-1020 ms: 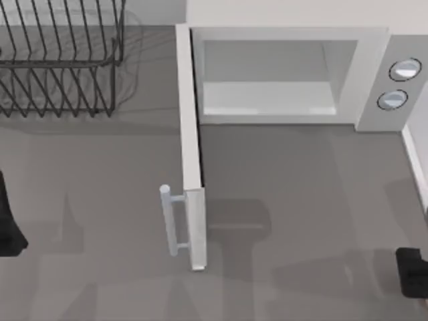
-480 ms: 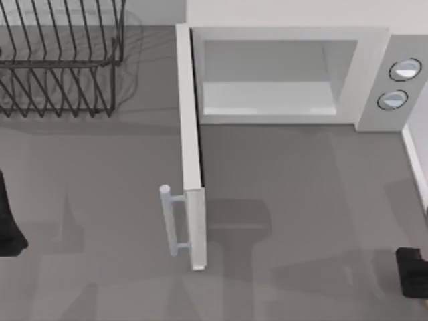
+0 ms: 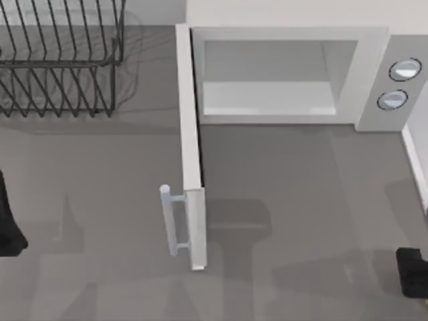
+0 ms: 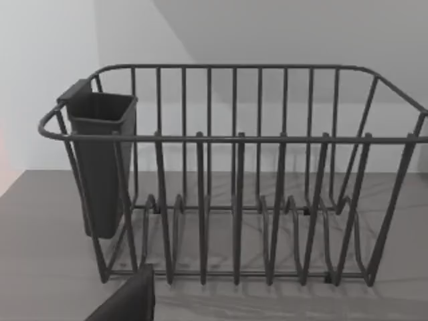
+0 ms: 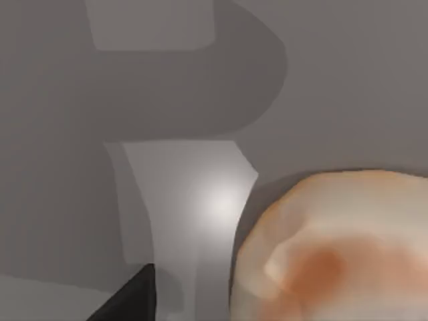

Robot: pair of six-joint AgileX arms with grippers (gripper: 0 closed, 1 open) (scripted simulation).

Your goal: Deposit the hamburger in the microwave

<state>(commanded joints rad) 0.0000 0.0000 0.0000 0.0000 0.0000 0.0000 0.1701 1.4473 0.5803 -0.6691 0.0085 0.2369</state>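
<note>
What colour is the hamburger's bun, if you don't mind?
Pale tan hamburger with an orange-brown patch, clearest in the right wrist view.

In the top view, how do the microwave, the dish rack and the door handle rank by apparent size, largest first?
1. The microwave, door open.
2. The dish rack, partly cut off by the picture's edge, so its full size is uncertain.
3. The door handle, clearly smallest.

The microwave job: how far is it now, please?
Done: the microwave door stands wide open, its cavity bare. In hand: the right wrist view looks closely onto the hamburger on the table, so the right arm seems near it. Left: grasping it and placing it inside.
</note>
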